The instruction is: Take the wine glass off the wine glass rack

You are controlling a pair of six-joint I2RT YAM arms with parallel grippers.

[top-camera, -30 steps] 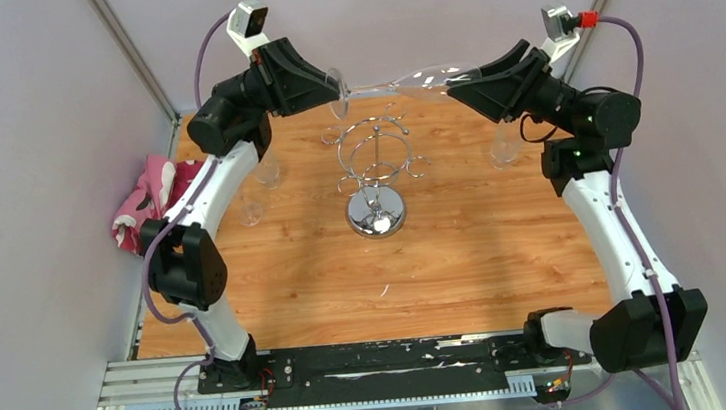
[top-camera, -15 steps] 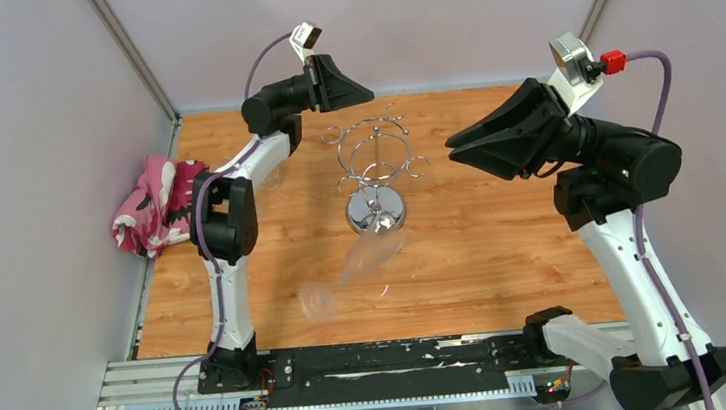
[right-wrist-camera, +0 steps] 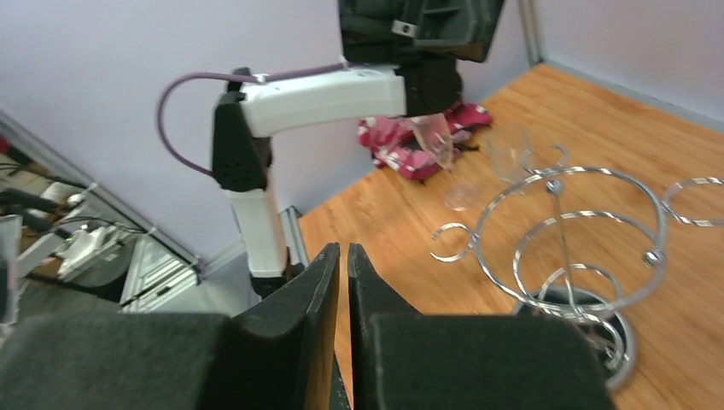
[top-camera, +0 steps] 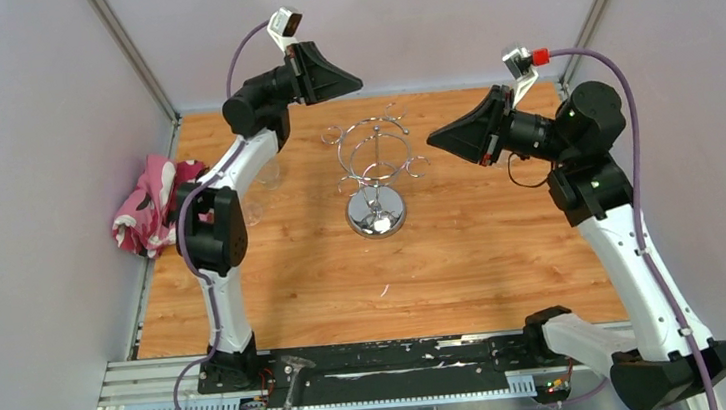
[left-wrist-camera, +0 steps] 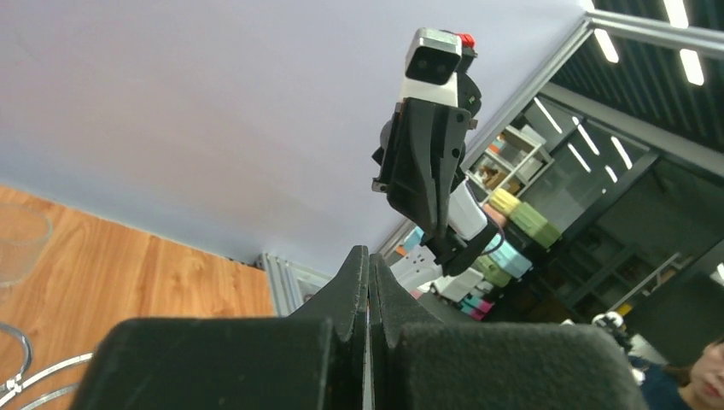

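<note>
The chrome wine glass rack (top-camera: 373,160) stands mid-table on its round base, and no glass hangs on its hooks (right-wrist-camera: 570,224). A clear wine glass (top-camera: 288,401) lies tilted over the front rail, off the wooden top, foot uppermost. My left gripper (top-camera: 355,83) is raised behind and left of the rack, jaws pressed together on nothing (left-wrist-camera: 369,253). My right gripper (top-camera: 431,141) hovers to the right of the rack, its jaws nearly touching with only a thin slit and nothing between them (right-wrist-camera: 343,248).
Two more clear glasses (top-camera: 268,174) (top-camera: 250,212) stand at the table's left beside the left arm, and both glasses (right-wrist-camera: 510,150) (right-wrist-camera: 437,143) show in the right wrist view. A pink patterned cloth (top-camera: 150,211) lies at the left edge. The black rail (top-camera: 405,367) runs along the front.
The glass held between both grippers a second ago fell, tumbled across the table and now lies over the front rail. Both grippers closed empty; the arms sank a little.
</note>
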